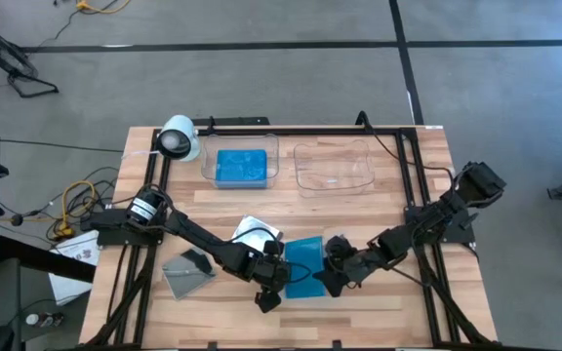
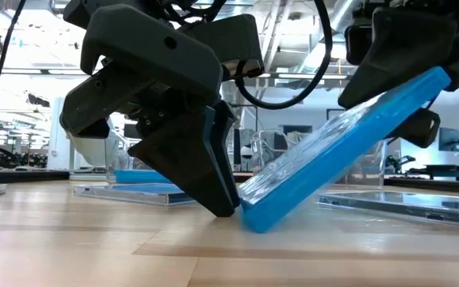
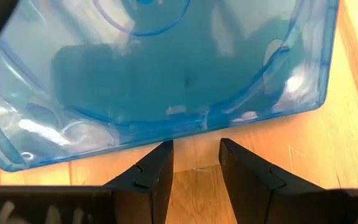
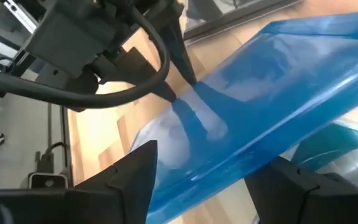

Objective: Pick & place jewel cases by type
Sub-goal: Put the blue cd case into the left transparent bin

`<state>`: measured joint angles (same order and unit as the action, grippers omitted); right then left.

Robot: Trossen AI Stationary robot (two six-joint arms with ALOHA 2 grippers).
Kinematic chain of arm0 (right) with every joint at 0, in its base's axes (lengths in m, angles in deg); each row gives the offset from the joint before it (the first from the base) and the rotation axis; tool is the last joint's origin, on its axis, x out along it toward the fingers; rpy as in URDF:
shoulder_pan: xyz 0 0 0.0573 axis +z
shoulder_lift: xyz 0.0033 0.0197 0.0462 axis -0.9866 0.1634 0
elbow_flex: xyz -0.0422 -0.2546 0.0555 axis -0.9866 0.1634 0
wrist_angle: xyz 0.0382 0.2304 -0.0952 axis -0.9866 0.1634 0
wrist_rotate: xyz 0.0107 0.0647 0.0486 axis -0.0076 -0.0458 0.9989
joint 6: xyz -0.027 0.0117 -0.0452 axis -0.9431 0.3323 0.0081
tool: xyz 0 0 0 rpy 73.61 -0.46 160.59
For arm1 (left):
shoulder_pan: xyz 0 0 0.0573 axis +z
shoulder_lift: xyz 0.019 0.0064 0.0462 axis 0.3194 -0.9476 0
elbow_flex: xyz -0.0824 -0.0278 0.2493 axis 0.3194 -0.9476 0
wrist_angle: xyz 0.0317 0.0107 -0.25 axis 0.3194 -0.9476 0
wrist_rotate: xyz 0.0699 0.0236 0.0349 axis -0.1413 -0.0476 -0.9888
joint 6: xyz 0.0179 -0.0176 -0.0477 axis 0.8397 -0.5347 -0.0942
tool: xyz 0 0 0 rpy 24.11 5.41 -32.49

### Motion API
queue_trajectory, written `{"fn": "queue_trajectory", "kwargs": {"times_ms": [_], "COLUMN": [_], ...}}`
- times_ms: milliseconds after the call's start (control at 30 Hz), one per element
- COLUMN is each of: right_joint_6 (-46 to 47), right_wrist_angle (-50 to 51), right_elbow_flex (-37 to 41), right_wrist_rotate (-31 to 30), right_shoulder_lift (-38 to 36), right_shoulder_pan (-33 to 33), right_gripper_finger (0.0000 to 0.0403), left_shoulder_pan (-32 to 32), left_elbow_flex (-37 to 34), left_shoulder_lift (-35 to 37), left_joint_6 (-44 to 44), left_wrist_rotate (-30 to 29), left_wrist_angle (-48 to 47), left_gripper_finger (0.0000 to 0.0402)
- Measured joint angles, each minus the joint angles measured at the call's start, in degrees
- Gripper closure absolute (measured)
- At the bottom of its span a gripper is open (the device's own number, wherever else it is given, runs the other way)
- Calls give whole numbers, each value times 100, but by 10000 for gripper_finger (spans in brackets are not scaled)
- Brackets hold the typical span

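On the wooden table, both arms meet near the front edge. The right claw grips a blue case by its raised edge, tilting it; its low edge rests on the wood. The left claw, narrowly parted and holding nothing, touches down right beside that edge.

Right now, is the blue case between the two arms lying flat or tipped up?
Tipped up. In the low view the blue jewel case slopes, its lower edge on the table against the left gripper, its raised end at the right gripper.
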<state>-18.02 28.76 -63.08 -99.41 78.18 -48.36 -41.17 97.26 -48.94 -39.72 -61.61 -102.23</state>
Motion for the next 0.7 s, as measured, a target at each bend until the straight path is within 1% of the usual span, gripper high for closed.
{"fn": "queue_trajectory", "kwargs": {"times_ms": [133,233,333,433,533,700], "right_joint_6": [-122,-146,-145,-148,-127,-166], "right_wrist_angle": [41,107,209,245,288,359], "right_elbow_flex": [0,0,0,0,-9,-9], "right_wrist_rotate": [-180,-213,-359,-531,-755,-1182], "right_shoulder_lift": [-33,-32,-34,-38,-42,-44], "right_shoulder_pan": [88,145,207,276,348,513], "right_gripper_finger": [219,256,294,325,342,350], "left_shoulder_pan": [0,-7,-7,-11,-7,13], "left_elbow_flex": [0,-1,-12,-16,-33,-57], "left_shoulder_lift": [0,7,63,181,312,580], "left_joint_6": [1,2,1,-1,-2,-122], "left_wrist_rotate": [-42,-147,-169,-234,-348,-800], "left_wrist_angle": [0,-22,-95,-178,-321,-851], "left_gripper_finger": [272,272,272,272,272,272]}}
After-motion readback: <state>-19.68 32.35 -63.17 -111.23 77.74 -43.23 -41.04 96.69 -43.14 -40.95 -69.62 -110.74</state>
